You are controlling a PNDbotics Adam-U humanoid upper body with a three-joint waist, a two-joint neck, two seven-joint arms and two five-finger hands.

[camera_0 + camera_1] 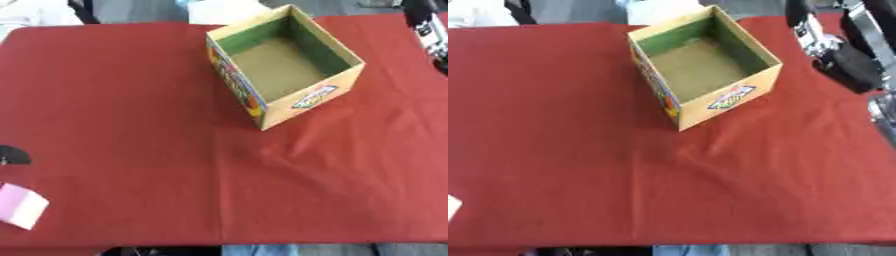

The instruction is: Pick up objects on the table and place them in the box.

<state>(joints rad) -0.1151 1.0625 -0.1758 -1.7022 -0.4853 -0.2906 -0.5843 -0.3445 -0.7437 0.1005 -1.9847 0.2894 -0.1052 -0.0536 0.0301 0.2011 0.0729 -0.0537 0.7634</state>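
Nearest my camera, at the lower left of the frame, lies a pale pink block (19, 205) on the red cloth (175, 150) that covers the tabletop. It sits right by the left edge, tilted a little, with a lighter face on its lower right side. In the right eye view only a pale corner of it shows at the left border. Just above it in the left eye view I see a small dark shape (13, 155) cut off by the left edge; I cannot make out whether it is part of my left arm or something else, so I cannot tell anything about the left hand.

Further up, right of centre in the upper part of the frame, stands the box (308, 102), open at the top and turned so one corner points toward me. Its outer walls are tan cardboard with a coloured label on the right-facing side and bright printing on the left-facing side; the inner walls are green and the bottom is plain brown. I see nothing inside it. It is well apart from the pink block.

At the upper right, my right arm comes in as black and silver parts (833, 47), beside the box but not touching it. I cannot tell how the right hand's fingers stand.
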